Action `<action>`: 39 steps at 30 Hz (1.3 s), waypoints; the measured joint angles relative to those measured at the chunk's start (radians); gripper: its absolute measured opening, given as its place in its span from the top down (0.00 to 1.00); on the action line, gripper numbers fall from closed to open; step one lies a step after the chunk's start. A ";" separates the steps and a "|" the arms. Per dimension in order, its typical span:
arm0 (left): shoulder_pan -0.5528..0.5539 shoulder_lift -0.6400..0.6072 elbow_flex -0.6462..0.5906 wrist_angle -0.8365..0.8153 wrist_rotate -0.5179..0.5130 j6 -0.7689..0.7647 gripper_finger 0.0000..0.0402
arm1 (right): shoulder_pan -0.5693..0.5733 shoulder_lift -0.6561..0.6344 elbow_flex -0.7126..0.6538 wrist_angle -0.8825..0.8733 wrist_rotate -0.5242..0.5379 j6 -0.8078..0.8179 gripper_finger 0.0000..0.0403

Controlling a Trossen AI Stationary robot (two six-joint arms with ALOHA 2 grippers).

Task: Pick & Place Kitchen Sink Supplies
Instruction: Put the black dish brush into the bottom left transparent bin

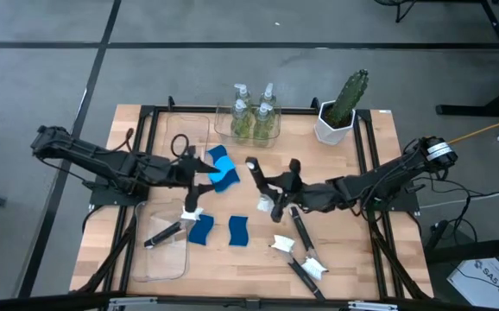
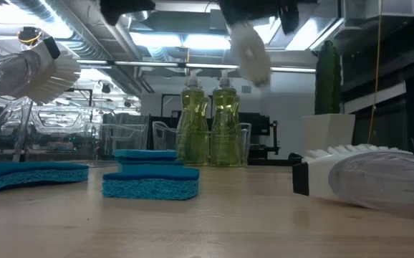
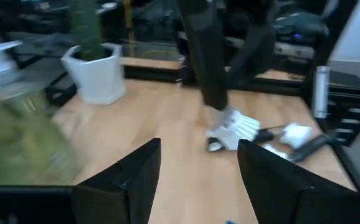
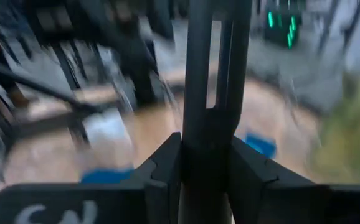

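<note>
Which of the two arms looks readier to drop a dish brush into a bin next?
The right one, probably. The right gripper is already shut on a dish brush, lifted off the table mid-table. The left gripper is open and holds nothing, above the blue sponges.

A green cactus [image 1: 350,95] stands upright in a white pot [image 1: 332,124] at the far right of the wooden counter [image 1: 353,259]. A clear bin [image 1: 164,252] lies at the near left, another clear bin [image 1: 184,136] beyond it at the far left.
</note>
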 joint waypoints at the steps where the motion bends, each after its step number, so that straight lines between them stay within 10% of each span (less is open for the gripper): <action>1: 0.000 0.018 0.000 0.029 0.019 0.009 0.48 | 0.000 0.000 0.001 0.050 0.000 -0.048 0.77; 16: -0.001 0.309 0.000 0.512 0.190 0.150 0.48 | -0.016 0.069 0.001 0.399 -0.299 -0.290 0.77; 39: -0.001 0.440 0.000 0.691 0.263 0.123 0.61 | -0.061 0.202 0.001 0.666 -0.465 -0.346 0.76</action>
